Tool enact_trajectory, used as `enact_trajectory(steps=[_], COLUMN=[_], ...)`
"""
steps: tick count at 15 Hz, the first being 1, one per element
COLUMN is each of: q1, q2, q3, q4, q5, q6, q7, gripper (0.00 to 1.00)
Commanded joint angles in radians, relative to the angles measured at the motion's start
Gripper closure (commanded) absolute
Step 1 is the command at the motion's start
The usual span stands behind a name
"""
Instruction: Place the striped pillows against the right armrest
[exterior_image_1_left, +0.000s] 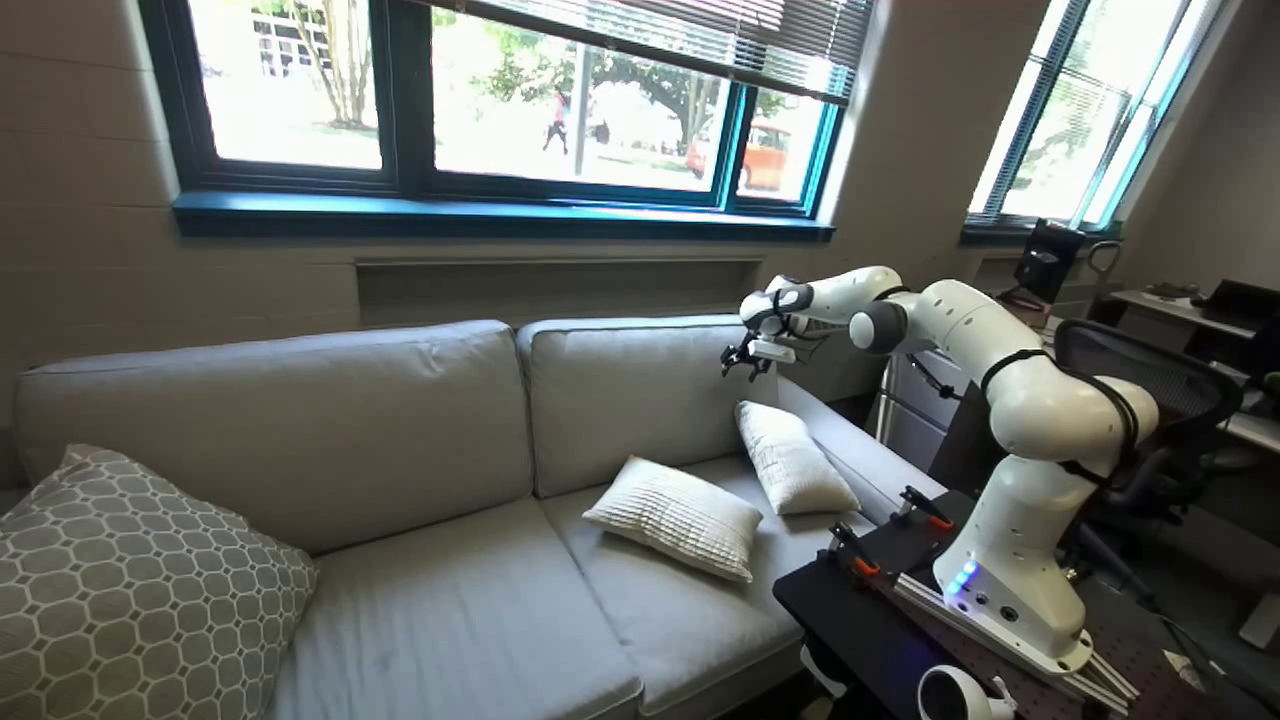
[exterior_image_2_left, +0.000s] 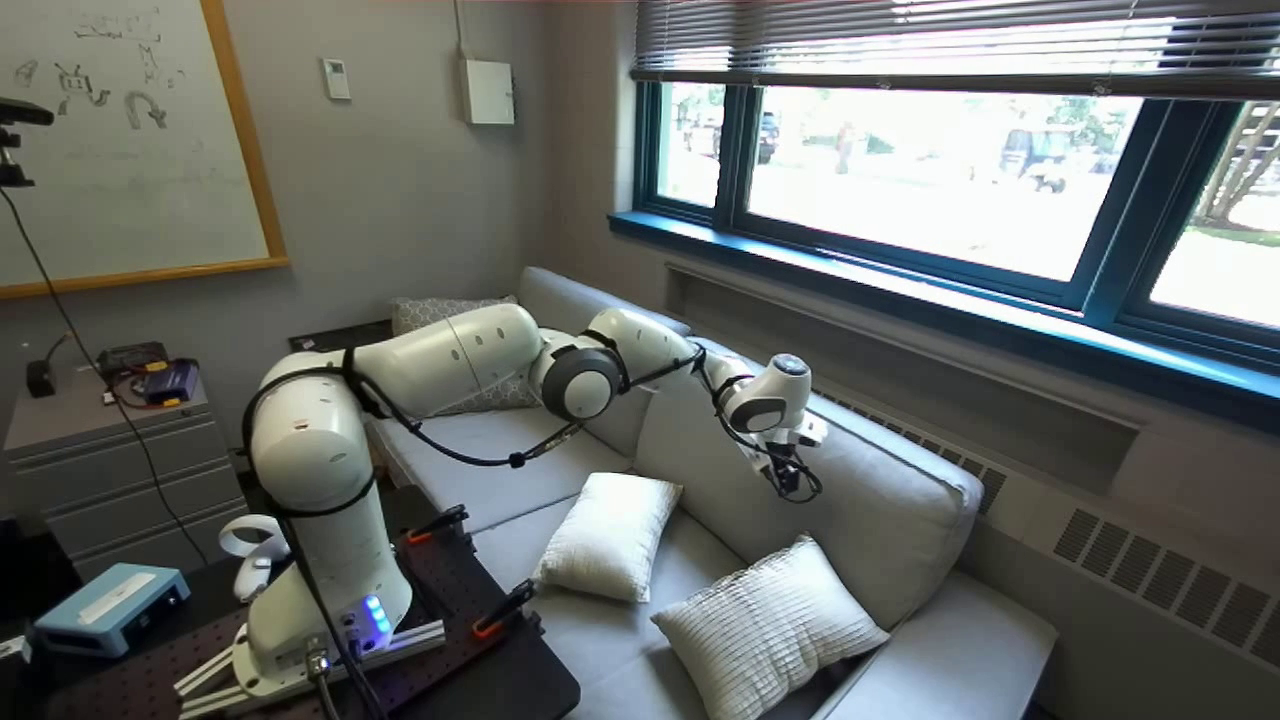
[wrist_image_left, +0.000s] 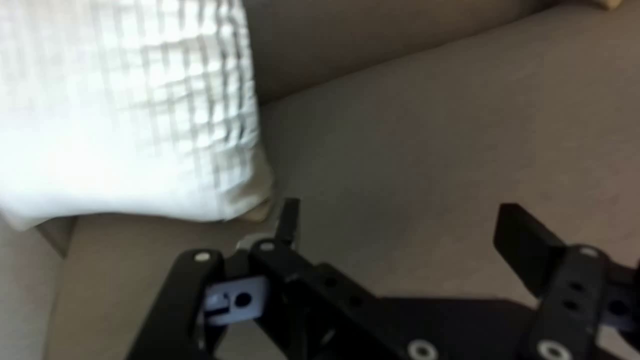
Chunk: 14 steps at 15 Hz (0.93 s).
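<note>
A painted grey wall (exterior_image_1_left: 80, 250) stands behind a long light grey fabric sofa (exterior_image_1_left: 450, 610), whose broad seat (exterior_image_1_left: 680, 620) is flat and plain. Above the sofa is a wide blue-framed window (exterior_image_1_left: 405, 110), its slatted blind (exterior_image_2_left: 690, 40) partly lowered. In an exterior view, a wood-framed whiteboard (exterior_image_2_left: 130, 190) hangs on a side wall (exterior_image_2_left: 410, 170). A white jointed robot arm (exterior_image_2_left: 440, 365) is mounted on a black bench (exterior_image_1_left: 840, 605) and reaches over the seat. At the opposite end of the sofa leans a large grey pillow with white lattice pattern (exterior_image_1_left: 150, 590).

Just beside the low padded right armrest (exterior_image_1_left: 855, 450) is an off-white plump fabric pillow (exterior_image_1_left: 797, 460), tilted up; its long axis goes roughly along the armrest, from the back cushion (exterior_image_1_left: 640, 400) toward the front. Whether it touches the armrest, I cannot tell. A second off-white plump pillow (exterior_image_1_left: 675, 517) lies flatter near it, its long axis slanting across the seat.

Both are softly rectangular, with pointed corners and fine lines in the cover; in the wrist view, such lines cross into small squares on a brightly lit pillow.

The black gripper (wrist_image_left: 400, 225) hangs before the back cushion, above the pillow beside the armrest and apart from it, its jaws spread wide.
</note>
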Motion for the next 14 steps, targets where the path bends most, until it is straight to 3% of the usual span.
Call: enact_trajectory(steps=[1,9,10,14], q1=[0.096,0.363,0.366,0.467], q2=[-0.085,-0.037,-0.020,0.034], q3=[0.044,0.094,0.139,0.162], q4=[-0.165,-0.211,-0.200,-0.175], q5=[0.024,-0.003,-0.065,-0.156], q6=[0.006,-0.129,-0.161,-0.321], q7=[0.028,0.173,0.205,0.262], gripper=[0.00,0.00,0.00,0.00])
